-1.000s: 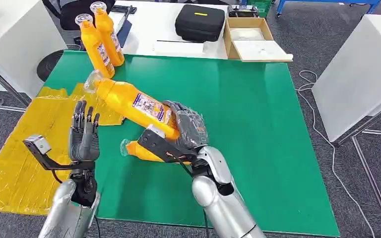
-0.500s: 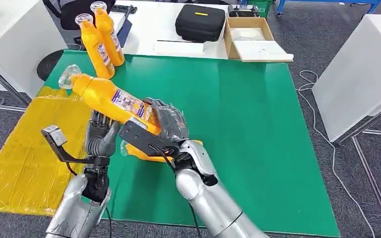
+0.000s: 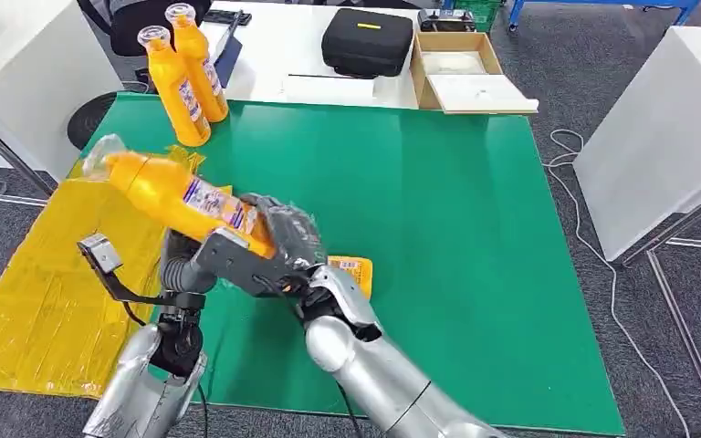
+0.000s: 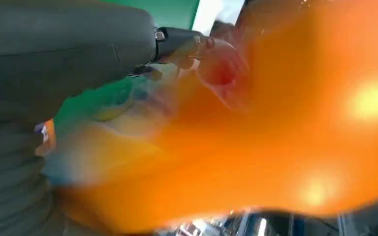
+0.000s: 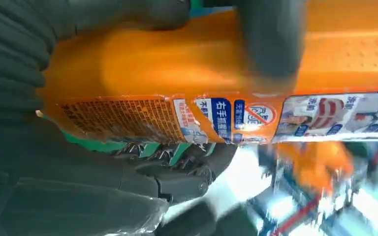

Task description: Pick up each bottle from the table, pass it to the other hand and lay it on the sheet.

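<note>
right hand [image 3: 287, 239] grips the lower body of an orange bottle [image 3: 178, 194], fingers wrapped around the labelled part; bottle is held up off the green table [image 3: 475, 228], tilted, clear cap end pointing to the upper left of the head frame, over the edge where the table meets the yellow sheet [image 3: 46, 274]

right wrist view confirms the hold: dark fingers [image 5: 270, 39] across the orange body, thumb side below the printed label [image 5: 216, 118]

left hand [image 3: 183, 260] sits just under that bottle, left of centre in the head frame, mostly hidden by the bottle and the right forearm. left wrist view shows a blurred orange mass right up against the hand's grey thumb [image 4: 69, 44]. cannot tell whether the left fingers are closed on the bottle or just near it

second orange bottle [image 3: 351, 272] lies flat on the green table just right of the right wrist, only its labelled end visible at centre frame

two more orange bottles [image 3: 185, 78] stand upright side by side at the upper left corner of the green table, touching or nearly so

yellow sheet lies lower left of the head frame, wrinkled, running off the table's left edge

background, top of frame: white table with a black case [image 3: 368, 41] and an open cardboard box [image 3: 461, 68] just to its right
</note>
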You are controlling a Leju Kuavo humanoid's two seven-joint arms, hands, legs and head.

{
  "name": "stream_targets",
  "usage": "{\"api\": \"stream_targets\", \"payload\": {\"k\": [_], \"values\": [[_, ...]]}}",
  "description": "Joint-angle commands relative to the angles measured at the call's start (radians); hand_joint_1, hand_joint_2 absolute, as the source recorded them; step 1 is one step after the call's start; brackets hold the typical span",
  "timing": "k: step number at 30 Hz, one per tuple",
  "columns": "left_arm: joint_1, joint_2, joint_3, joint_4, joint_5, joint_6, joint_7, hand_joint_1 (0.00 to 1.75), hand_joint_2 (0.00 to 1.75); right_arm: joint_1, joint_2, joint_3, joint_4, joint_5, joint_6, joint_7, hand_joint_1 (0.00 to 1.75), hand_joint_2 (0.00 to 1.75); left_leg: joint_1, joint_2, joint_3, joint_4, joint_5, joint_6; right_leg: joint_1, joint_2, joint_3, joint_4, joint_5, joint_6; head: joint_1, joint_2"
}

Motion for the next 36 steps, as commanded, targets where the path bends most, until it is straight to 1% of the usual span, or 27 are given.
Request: {"api": "stream_targets", "payload": {"k": [1,3,4,6,7,9,10,11,12,15,16,17,18,19,20,21,22,23,25,26,27,29,30,31,32,34,36], "values": [[0.017,0.069,-0.004,-0.065,0.047,0.005,0.003,0.0,1.75,-0.018,-0.015,0.337,0.233,-0.076,0.002,-0.003,1.75,1.75,0.001,0.0,0.008,-0.002,-0.002,-0.003,0.001,-0.001,0.008,-0.001,-0.002,-0.002,0.0,0.0],[0.045,0.084,0.022,-0.103,0.053,0.007,0.003,0.0,1.75,0.013,-0.015,0.375,0.257,-0.078,-0.002,-0.015,1.75,1.75,0.001,0.002,0.005,-0.002,-0.001,-0.002,0.001,0.001,0.005,-0.003,-0.001,-0.001,0.0,0.0],[0.052,0.088,0.031,-0.111,0.057,0.006,0.004,0.0,1.75,0.025,-0.015,0.381,0.263,-0.078,-0.008,-0.021,1.75,1.75,0.001,0.002,0.009,-0.002,-0.003,-0.003,0.001,0.0,0.008,-0.003,-0.002,-0.002,0.0,0.0],[0.058,0.088,0.047,-0.115,0.068,-0.003,0.009,0.0,1.75,0.04,-0.015,0.397,0.271,-0.074,-0.009,-0.024,1.75,1.75,0.001,0.0,0.005,-0.002,-0.001,-0.002,0.001,-0.001,0.005,-0.002,-0.002,-0.002,0.0,0.0],[0.058,0.088,0.047,-0.115,0.068,-0.003,0.009,0.0,1.75,0.04,-0.015,0.397,0.271,-0.074,-0.009,-0.024,1.75,1.75,0.001,-0.001,0.009,-0.002,-0.003,-0.004,0.002,-0.003,0.009,-0.002,-0.004,-0.003,0.0,0.0],[0.052,0.086,0.045,-0.108,0.073,-0.012,0.014,0.0,1.75,0.037,-0.015,0.402,0.269,-0.074,0.004,-0.024,1.75,1.75,0.001,-0.003,0.004,-0.001,-0.001,-0.003,0.001,-0.004,0.0,-0.001,-0.002,-0.002,0.0,0.0],[0.048,0.086,0.047,-0.104,0.074,-0.014,0.015,0.0,1.75,0.041,-0.015,0.407,0.269,-0.072,0.009,-0.022,1.75,1.75,0.001,-0.006,0.011,-0.001,-0.004,-0.006,0.001,-0.008,0.007,0.0,-0.006,-0.004,-0.001,0.0],[0.041,0.086,0.048,-0.097,0.084,-0.027,0.024,0.0,1.75,0.047,-0.015,0.413,0.269,-0.067,0.008,-0.02,1.75,1.75,0.0,-0.005,0.005,-0.001,-0.001,-0.004,0.001,-0.006,0.0,-0.002,-0.003,-0.003,0.0,0.0],[0.039,0.087,0.05,-0.096,0.085,-0.028,0.025,0.0,1.75,0.051,-0.015,0.415,0.269,-0.065,0.007,-0.02,1.75,1.75,0.0,-0.004,0.003,-0.001,-0.001,-0.003,0.002,-0.004,-0.002,-0.002,-0.002,-0.002,0.0,0.0],[0.033,0.092,0.056,-0.093,0.091,-0.034,0.027,0.0,1.75,0.059,-0.015,0.424,0.267,-0.06,0.009,-0.017,1.75,1.75,0.0,-0.004,0.003,-0.001,-0.001,-0.003,0.002,-0.005,-0.003,-0.002,-0.002,-0.002,0.0,0.0],[0.036,0.094,0.067,-0.098,0.098,-0.039,0.028,0.0,1.75,0.059,-0.015,0.429,0.271,-0.055,0.013,-0.015,1.75,1.75,0.001,-0.005,0.005,-0.001,-0.001,-0.004,0.002,-0.007,0.0,-0.002,-0.003,-0.003,0.0,0.0],[0.039,0.095,0.073,-0.101,0.104,-0.044,0.031,0.0,1.75,0.061,-0.015,0.428,0.273,-0.053,0.013,-0.015,1.75,1.75,0.0,-0.003,0.002,-0.001,-0.001,-0.003,0.001,-0.005,-0.003,-0.002,-0.002,-0.002,-0.001,0.0],[0.045,0.089,0.087,-0.112,0.105,-0.05,0.035,0.0,1.75,0.062,-0.015,0.426,0.278,-0.05,0.009,-0.014,1.75,1.75,0.001,-0.005,0.006,-0.001,-0.002,-0.004,0.002,-0.007,0.001,-0.002,-0.003,-0.003,0.0,0.0],[0.046,0.086,0.091,-0.115,0.103,-0.056,0.039,0.0,1.75,0.063,-0.015,0.424,0.279,-0.049,0.008,-0.015,1.75,1.75,0.0,-0.004,0.004,-0.001,-0.001,-0.003,0.002,-0.005,-0.001,-0.002,-0.002,-0.002,0.0,0.0],[0.048,0.076,0.095,-0.118,0.096,-0.071,0.055,0.0,1.75,0.063,-0.015,0.414,0.283,-0.047,0.005,-0.014,1.75,1.75,0.001,-0.005,0.006,-0.001,-0.002,-0.004,0.002,-0.007,0.002,-0.002,-0.004,-0.003,0.0,0.0],[0.045,0.073,0.092,-0.115,0.088,-0.078,0.059,0.19,1.75,0.063,-0.015,0.41,0.283,-0.045,0.005,-0.013,1.75,1.75,0.0,-0.005,0.006,-0.001,-0.002,-0.004,0.001,-0.007,0.001,-0.002,-0.004,-0.003,0.0,0.0],[0.04,0.071,0.085,-0.108,0.08,-0.091,0.065,1.75,1.75,0.063,-0.015,0.403,0.282,-0.043,0.005,-0.012,1.75,1.75,0.0,-0.004,0.004,-0.001,-0.001,-0.003,0.001,-0.005,-0.002,-0.002,-0.002,-0.002,0.0,0.0],[0.033,0.07,0.074,-0.098,0.063,-0.096,0.067,1.75,1.75,0.062,-0.015,0.397,0.277,-0.04,0.002,-0.008,1.75,1.75,0.0,-0.004,0.003,-0.001,-0.001,-0.003,0.001,-0.005,-0.003,-0.002,-0.002,-0.002,0.0,0.0],[0.028,0.065,0.068,-0.092,0.057,-0.097,0.068,1.75,1.75,0.06,-0.015,0.392,0.271,-0.039,0.004,-0.005,1.75,1.75,0.001,-0.008,0.008,0.0,-0.003,-0.005,0.002,-0.01,0.004,-0.001,-0.005,-0.003,0.0,0.0],[0.028,0.065,0.068,-0.092,0.057,-0.097,0.068,1.75,1.75,0.06,-0.015,0.392,0.271,-0.039,0.004,-0.005,1.75,1.75,0.0,-0.004,0.002,-0.001,-0.001,-0.003,0.001,-0.005,-0.003,-0.002,-0.002,-0.002,-0.001,0.0],[0.028,0.065,0.068,-0.092,0.057,-0.097,0.068,1.75,1.75,0.06,-0.015,0.392,0.271,-0.039,0.004,-0.005,1.75,1.75,0.0,-0.007,0.005,0.0,-0.002,-0.004,0.001,-0.008,0.0,-0.001,-0.004,-0.002,0.0,0.0],[0.024,0.066,0.059,-0.084,0.055,-0.108,0.076,1.75,1.75,0.057,-0.015,0.378,0.264,-0.03,0.003,0.002,1.75,1.75,0.0,-0.005,0.003,-0.001,-0.001,-0.003,0.001,-0.005,-0.003,-0.002,-0.002,-0.002,0.0,0.0],[0.021,0.067,0.051,-0.08,0.059,-0.119,0.082,1.75,1.75,0.054,-0.015,0.367,0.264,-0.028,0.0,0.001,1.75,1.75,0.001,-0.009,0.008,0.0,-0.003,-0.005,0.002,-0.01,0.004,-0.001,-0.006,-0.003,0.0,0.0],[0.019,0.067,0.049,-0.076,0.061,-0.123,0.083,1.75,1.75,0.05,-0.015,0.359,0.266,-0.025,0.002,0.0,1.75,1.75,0.0,-0.006,0.004,-0.001,-0.001,-0.004,0.001,-0.007,-0.001,-0.001,-0.003,-0.002,0.0,0.0],[0.016,0.066,0.047,-0.072,0.061,-0.124,0.083,1.75,1.75,0.048,-0.015,0.349,0.266,-0.023,0.002,-0.003,1.75,1.75,0.0,-0.008,0.006,0.0,-0.002,-0.004,0.002,-0.009,0.001,-0.001,-0.005,-0.003,0.0,0.0],[0.013,0.065,0.045,-0.07,0.062,-0.126,0.084,1.75,1.75,0.045,-0.015,0.346,0.268,-0.021,0.004,-0.004,1.75,1.75,0.0,-0.006,0.003,0.0,-0.001,-0.003,0.001,-0.006,-0.003,-0.001,-0.003,-0.002,0.0,0.0],[0.012,0.064,0.044,-0.07,0.062,-0.125,0.083,1.75,1.75,0.043,-0.015,0.345,0.268,-0.021,0.004,-0.004,1.75,1.75,0.0,-0.007,0.005,0.0,-0.001,-0.004,0.001,-0.008,0.0,-0.001,-0.004,-0.003,0.0,0.0]]}}
